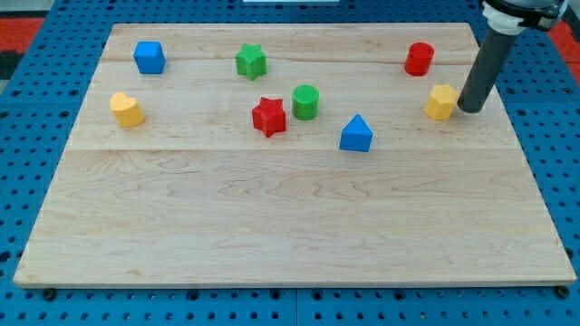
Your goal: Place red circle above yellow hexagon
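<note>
The red circle (419,59) stands near the view's top right of the wooden board. The yellow hexagon (441,102) lies below it and slightly to the right, a short gap between them. My tip (469,110) is on the board just right of the yellow hexagon, very close to it or touching it. The dark rod rises from there toward the view's top right corner.
A blue cube (149,57) and a green star (251,62) lie at the top left. A yellow block (127,110) is at the left. A red star (269,117), a green cylinder (305,102) and a blue triangle (356,134) sit mid-board. The board's right edge (521,136) is near my tip.
</note>
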Robot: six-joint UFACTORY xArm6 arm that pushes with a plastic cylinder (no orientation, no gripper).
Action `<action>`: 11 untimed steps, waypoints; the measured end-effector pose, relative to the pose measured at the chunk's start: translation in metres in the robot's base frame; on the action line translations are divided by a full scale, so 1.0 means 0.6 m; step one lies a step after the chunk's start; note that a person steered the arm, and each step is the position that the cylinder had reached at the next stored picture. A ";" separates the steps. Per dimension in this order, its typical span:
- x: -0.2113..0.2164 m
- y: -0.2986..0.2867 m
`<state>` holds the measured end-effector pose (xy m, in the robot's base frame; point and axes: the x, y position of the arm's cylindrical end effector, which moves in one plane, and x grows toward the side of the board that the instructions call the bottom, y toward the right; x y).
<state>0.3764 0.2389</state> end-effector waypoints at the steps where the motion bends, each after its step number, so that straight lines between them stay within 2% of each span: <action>1: 0.000 -0.007; 2: -0.013 -0.068; 3: -0.026 -0.057; 4: -0.154 -0.112; 5: -0.160 -0.228; 6: -0.117 -0.258; 7: -0.120 -0.258; 9: -0.302 -0.231; 10: -0.306 -0.210; 11: -0.289 -0.131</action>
